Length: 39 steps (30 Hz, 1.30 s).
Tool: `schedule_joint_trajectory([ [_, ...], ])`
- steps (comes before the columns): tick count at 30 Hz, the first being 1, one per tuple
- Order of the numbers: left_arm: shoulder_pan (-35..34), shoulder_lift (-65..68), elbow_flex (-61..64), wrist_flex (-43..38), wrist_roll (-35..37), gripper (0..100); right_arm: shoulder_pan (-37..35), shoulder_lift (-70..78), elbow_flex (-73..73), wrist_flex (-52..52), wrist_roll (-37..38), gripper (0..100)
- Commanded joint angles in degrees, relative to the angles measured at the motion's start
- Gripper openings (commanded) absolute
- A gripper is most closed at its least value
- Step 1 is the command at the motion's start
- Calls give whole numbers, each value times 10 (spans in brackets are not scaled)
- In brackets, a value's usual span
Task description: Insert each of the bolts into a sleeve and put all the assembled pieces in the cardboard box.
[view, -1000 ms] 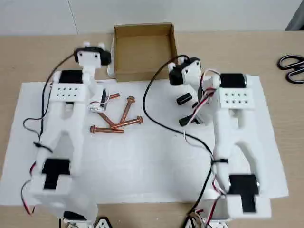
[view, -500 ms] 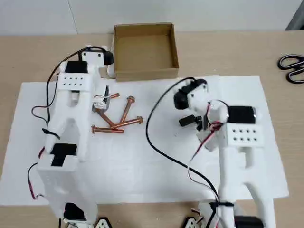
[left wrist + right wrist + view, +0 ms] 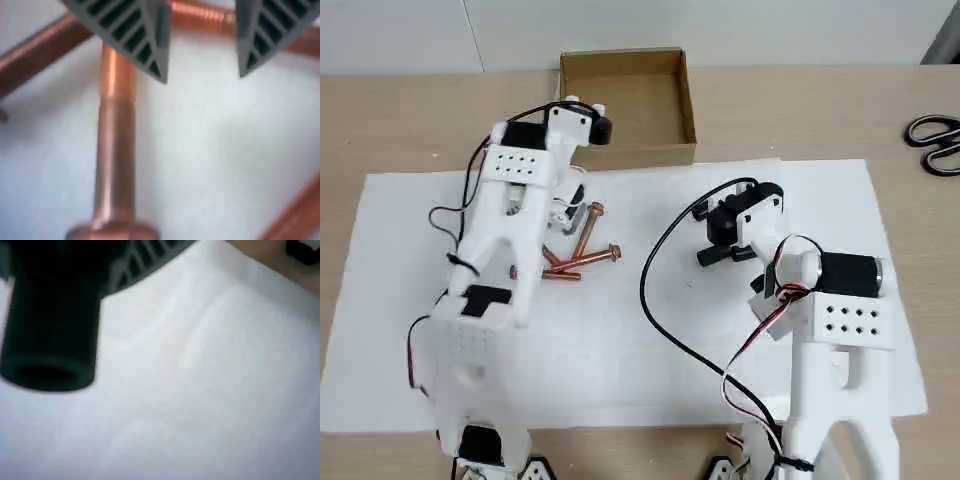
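Two arms rise from the near edge of the white sheet (image 3: 650, 340). The right gripper (image 3: 730, 240) is clamped on a black sleeve (image 3: 50, 335), which it holds just above the sheet. Farther in, to the left, copper bolts (image 3: 582, 258) lie crossed in a loose heap. The left gripper (image 3: 202, 77) hangs over them, fingers apart, with one bolt (image 3: 116, 150) directly beneath. Beyond stands the cardboard box (image 3: 625, 155), with scissors (image 3: 935, 140) off at the far right.

The left end effector (image 3: 202, 77) has swung over the bolts (image 3: 588, 258), apparently open.
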Motion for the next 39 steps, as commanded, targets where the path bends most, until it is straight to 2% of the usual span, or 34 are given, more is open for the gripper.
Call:
schedule_joint_trajectory([
  [1, 14, 31, -95, 20, -4, 90, 5, -15, -3, 2, -6, 10],
  [5, 41, 74, -189, 51, -4, 90, 5, -15, -3, 9, -6, 10],
  [9, 65, 86, -222, 51, -2, 90, 5, -15, -3, 10, -7, 10],
  [19, 55, 91, -219, 51, 70, 90, 5, -14, 5, 10, -7, 10],
  [28, 55, 91, -153, 46, 76, 91, 3, -19, 32, 9, -24, 10],
  [39, 60, 96, -148, 38, 83, 91, 1, -20, 32, 9, -24, 10],
])
